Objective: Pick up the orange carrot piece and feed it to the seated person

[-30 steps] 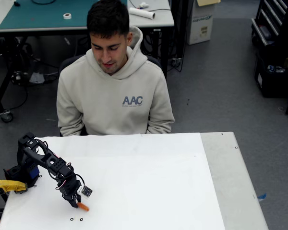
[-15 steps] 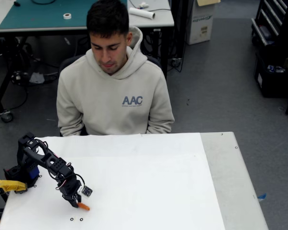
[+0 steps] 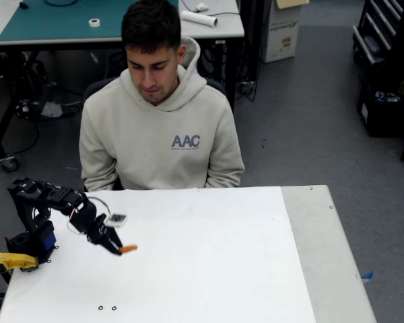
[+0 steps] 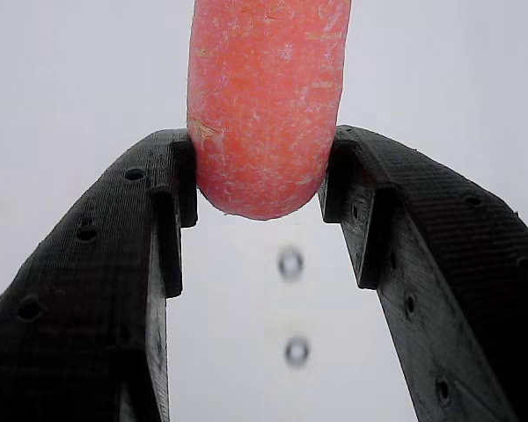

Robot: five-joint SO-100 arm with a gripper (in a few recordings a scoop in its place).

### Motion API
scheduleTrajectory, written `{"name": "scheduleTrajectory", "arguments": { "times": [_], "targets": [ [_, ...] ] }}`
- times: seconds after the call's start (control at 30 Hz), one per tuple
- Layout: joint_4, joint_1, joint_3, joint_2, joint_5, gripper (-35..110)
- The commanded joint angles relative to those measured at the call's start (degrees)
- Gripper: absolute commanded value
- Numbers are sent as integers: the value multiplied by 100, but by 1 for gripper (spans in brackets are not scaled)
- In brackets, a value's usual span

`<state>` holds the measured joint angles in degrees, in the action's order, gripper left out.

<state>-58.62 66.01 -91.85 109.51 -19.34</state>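
The orange carrot piece is pinched between the two black tips of the tool, and in the fixed view it sticks out from the tool toward the right, up in the air above the white table. In the wrist view only the round end of the carrot sits between the tips, so the hold looks small. That is the big worry: the carrot is smooth and round, and it could slip out and drop onto the table if the arm swings fast or tips it the wrong way. The seated person is behind the far edge of the table, well apart from the tool, so the carrot has a long way to go. If the arm goes too quickly near the face, it might bump the person. It looks safest to go slowly and stop just in front of the mouth.
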Motion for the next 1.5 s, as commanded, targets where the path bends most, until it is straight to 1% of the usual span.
{"name": "scheduleTrajectory", "arguments": {
  "times": [0.0,0.17,0.33,0.6,0.9,1.17,1.47],
  "targets": [
    [53,-167,562,633,-448,-2],
    [62,-729,1107,606,-1187,-2],
    [62,-1389,2004,343,-2109,-2],
    [62,-2496,3507,-773,-3226,-2],
    [53,-3208,5511,-2083,-4588,-2],
    [53,-4052,7356,-3146,-5133,-2],
    [53,-4913,9835,-4500,-5247,-2]
  ]
}}
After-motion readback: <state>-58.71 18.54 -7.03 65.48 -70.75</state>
